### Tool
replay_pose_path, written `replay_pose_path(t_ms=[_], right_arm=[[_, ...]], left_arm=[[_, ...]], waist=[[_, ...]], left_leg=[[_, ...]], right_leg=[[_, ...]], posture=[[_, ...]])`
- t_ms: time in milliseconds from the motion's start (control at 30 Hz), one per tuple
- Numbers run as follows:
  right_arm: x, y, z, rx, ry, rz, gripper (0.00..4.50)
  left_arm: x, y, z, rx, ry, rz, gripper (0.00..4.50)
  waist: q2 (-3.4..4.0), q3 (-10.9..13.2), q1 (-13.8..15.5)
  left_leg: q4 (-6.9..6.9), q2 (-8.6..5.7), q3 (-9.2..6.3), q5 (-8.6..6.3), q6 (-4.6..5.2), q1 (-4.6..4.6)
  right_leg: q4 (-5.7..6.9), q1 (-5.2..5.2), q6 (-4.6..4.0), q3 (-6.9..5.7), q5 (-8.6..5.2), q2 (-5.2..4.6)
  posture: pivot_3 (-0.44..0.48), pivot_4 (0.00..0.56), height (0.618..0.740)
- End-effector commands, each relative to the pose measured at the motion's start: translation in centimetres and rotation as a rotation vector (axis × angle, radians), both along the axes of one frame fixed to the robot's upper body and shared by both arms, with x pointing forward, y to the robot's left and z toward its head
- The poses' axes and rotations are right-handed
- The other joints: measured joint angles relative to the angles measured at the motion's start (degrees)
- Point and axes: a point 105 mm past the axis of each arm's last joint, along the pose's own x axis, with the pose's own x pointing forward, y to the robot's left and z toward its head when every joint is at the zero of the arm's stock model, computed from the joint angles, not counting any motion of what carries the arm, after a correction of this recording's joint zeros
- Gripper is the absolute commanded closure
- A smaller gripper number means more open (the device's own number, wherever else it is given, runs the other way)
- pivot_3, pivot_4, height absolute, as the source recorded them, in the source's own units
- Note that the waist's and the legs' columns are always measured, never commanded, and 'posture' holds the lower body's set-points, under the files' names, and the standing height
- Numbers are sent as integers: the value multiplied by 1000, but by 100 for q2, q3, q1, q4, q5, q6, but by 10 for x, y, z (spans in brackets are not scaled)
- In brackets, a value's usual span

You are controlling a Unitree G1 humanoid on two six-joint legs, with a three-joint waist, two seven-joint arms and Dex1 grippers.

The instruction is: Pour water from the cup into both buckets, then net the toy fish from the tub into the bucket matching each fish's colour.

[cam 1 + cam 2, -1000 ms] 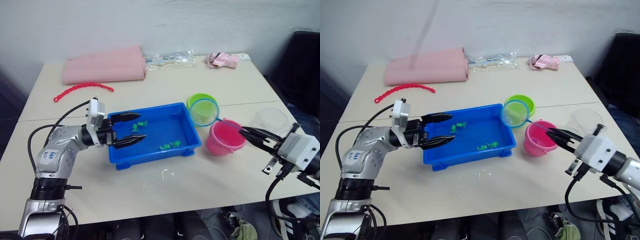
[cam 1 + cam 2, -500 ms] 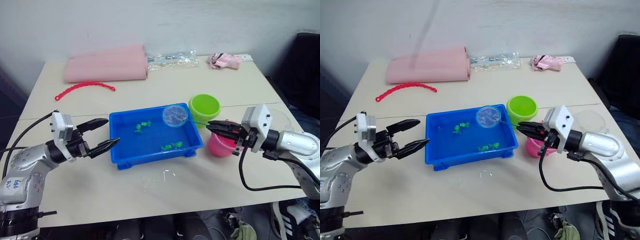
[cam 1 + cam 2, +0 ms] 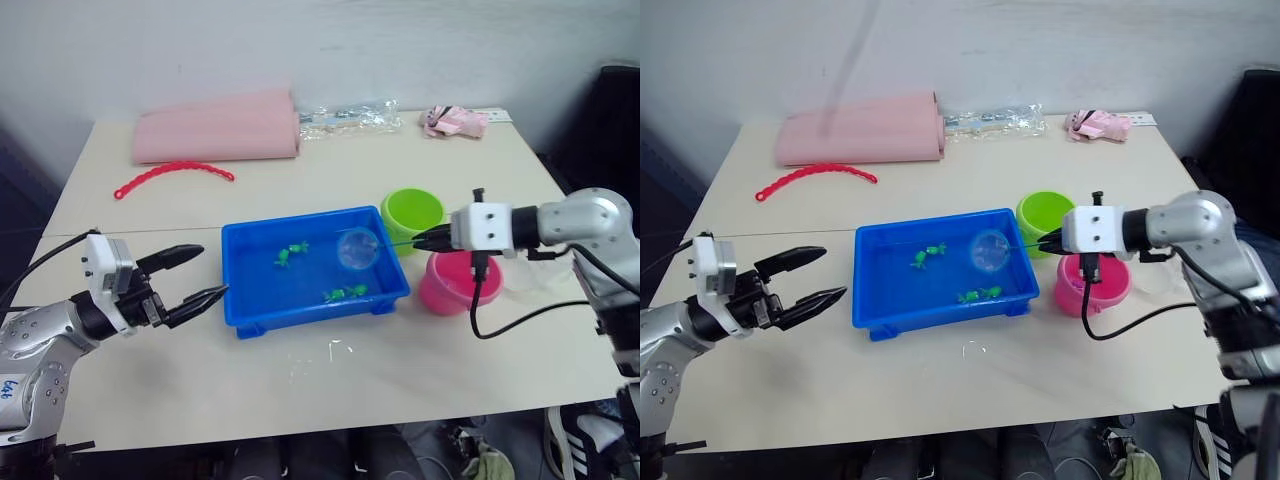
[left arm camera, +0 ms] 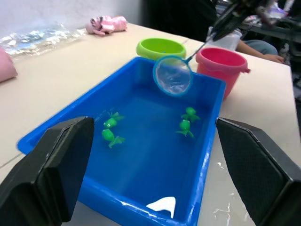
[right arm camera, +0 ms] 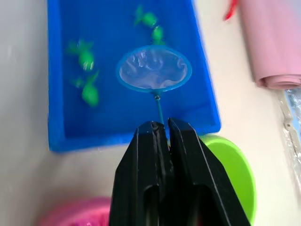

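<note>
The blue tub (image 3: 308, 312) sits mid-table with a few green toy fish (image 3: 290, 254) (image 4: 187, 125) in water. My right gripper (image 3: 418, 240) (image 5: 162, 125) is shut on the net's thin handle, and the blue-rimmed net hoop (image 3: 357, 249) (image 5: 153, 68) hangs tilted over the tub's right half, near the fish. The lime green bucket (image 3: 411, 212) and the hot pink bucket (image 3: 452, 285) stand just right of the tub. The clear cup (image 3: 527, 277) is mostly hidden behind my right arm. My left gripper (image 3: 212, 271) is open, a short way left of the tub, holding nothing.
A rolled pink cloth (image 3: 215, 128), a red beaded chain (image 3: 172, 176), a clear plastic bag (image 3: 345, 115) and a small pink bundle (image 3: 452, 121) lie along the table's far side. Water drops (image 3: 335, 348) spot the table in front of the tub.
The net swung left from above the buckets and came down over the tub's right half. My left gripper pulled back from the tub's left rim, staying open.
</note>
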Motion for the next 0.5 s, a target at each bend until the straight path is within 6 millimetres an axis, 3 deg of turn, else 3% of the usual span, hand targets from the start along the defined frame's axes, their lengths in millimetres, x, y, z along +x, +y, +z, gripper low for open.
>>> replay_pose_path(t_ms=[33,167,500], right_arm=[[10,-2,0,-159,-51,51,4500],[19,2,4,-269,-54,82,4500],[9,14,3,-378,87,160,4500]], left_arm=[[-3,-6,-1,56,1,-57,30],[-3,-9,-2,66,13,-85,30],[-2,-13,-1,59,5,-94,30]], waist=[[0,1,-10],[2,2,-13],[3,2,12]], left_leg=[[0,0,7,0,0,0],[1,6,32,1,-2,-8],[6,11,58,2,1,-8]], right_leg=[[3,-5,0,7,0,2],[24,-37,0,33,0,8],[44,-56,0,61,0,7]], posture=[[0,150,740],[0,150,740],[0,150,740]])
